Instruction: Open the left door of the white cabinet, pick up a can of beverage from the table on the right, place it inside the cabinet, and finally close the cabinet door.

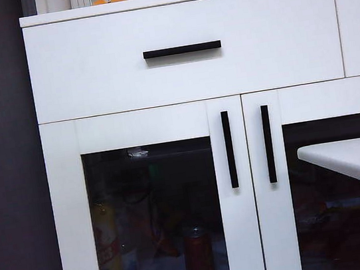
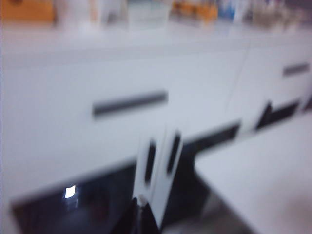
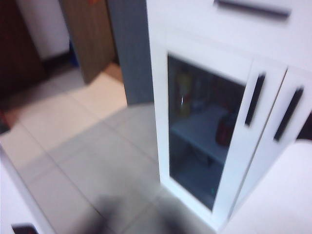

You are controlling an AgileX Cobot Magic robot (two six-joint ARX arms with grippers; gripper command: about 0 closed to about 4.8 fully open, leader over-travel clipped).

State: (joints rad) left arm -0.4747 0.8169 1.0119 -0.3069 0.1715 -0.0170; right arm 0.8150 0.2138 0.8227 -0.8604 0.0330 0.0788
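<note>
With the left door (image 1: 153, 206) shut in the exterior view and the can of beverage (image 1: 198, 256) standing behind its glass at lower centre, I judge only retreat remains; neither arm shows, the table (image 1: 358, 160) sits at right. In the blurred left wrist view, my left gripper (image 2: 140, 219) at bottom centre is closed, empty, facing the white cabinet (image 2: 97, 68). Through the right wrist view I cannot find the right gripper or tell its opening; the camera looks down at the door.

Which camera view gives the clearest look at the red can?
The exterior view: the red can stands sharp behind the shut left door glass. The right wrist view shows only a red blur; in the blurred left wrist view it cannot be made out.
</note>
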